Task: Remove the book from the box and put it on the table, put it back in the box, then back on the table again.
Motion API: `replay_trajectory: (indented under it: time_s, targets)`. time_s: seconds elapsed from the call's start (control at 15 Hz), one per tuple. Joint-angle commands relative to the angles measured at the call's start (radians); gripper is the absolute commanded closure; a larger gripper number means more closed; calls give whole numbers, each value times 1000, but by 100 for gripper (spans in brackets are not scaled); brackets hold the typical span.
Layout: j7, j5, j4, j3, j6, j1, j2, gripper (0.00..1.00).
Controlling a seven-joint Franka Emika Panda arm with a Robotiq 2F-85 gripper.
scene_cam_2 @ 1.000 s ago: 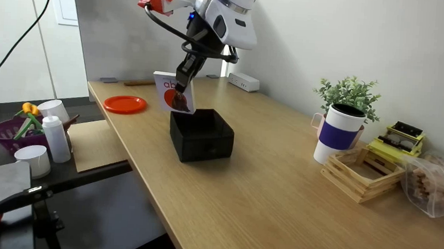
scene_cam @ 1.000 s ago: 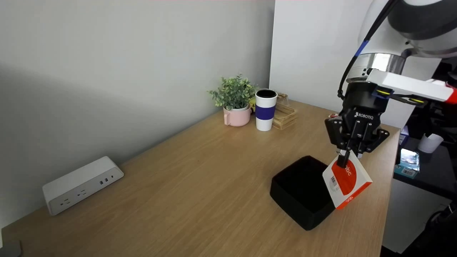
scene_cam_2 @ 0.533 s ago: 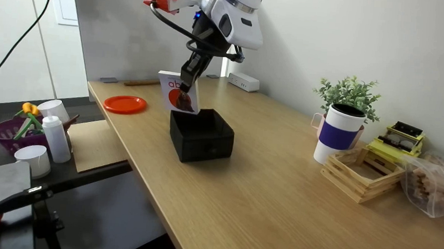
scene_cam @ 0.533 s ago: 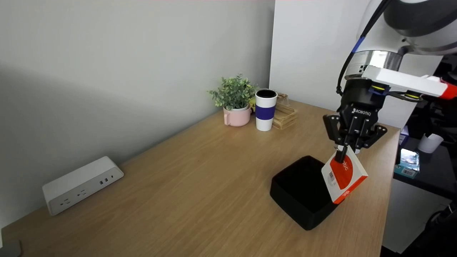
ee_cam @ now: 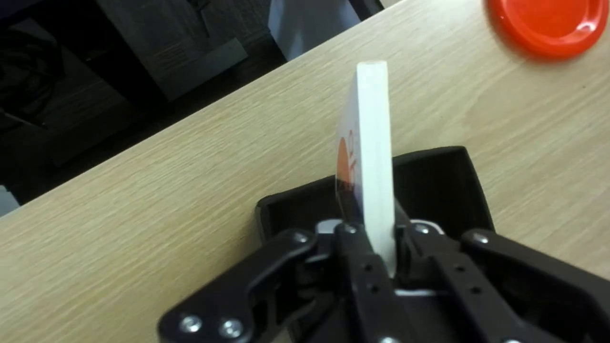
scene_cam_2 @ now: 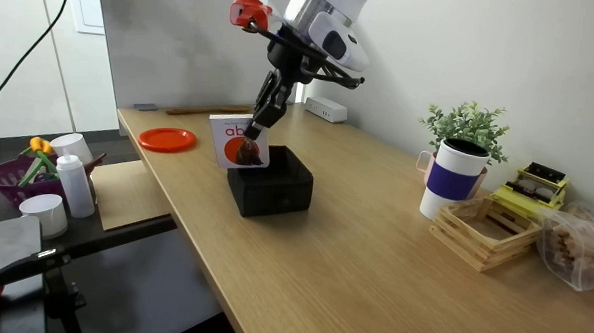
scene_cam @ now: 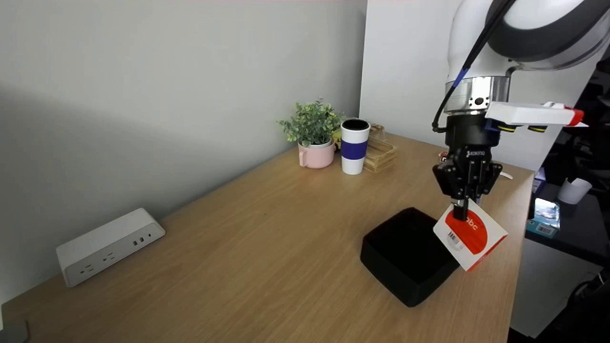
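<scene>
In an exterior view, I have my gripper [scene_cam: 466,210] clamped on the tilted book [scene_cam: 472,238] above the table [scene_cam: 238,267], by the box's [scene_cam: 388,276] right side.

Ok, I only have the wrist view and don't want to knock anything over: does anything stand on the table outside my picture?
Observer: Yes. In both exterior views, a tall white cup stands next to a potted plant.
Operator: I see one cover of the book at a slant. What's on the opposite one?
Observer: In an exterior view, that cover shows a barcode beside a red-orange patch.
Operator: And where does the gripper hold it?
Observer: In an exterior view, one fingertip lies just right of the letters "ab".
</scene>
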Motion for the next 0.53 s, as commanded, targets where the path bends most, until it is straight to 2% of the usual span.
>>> replay_trajectory:
  time_s: [0.0,0.27,0.47]
  targets:
    - [-104,-70,83,2,-81,-14,54,96]
    - [-146,-83,109,4,-103,-17,57,96]
    - [-108,-54,110,4,-114,-16,43,96]
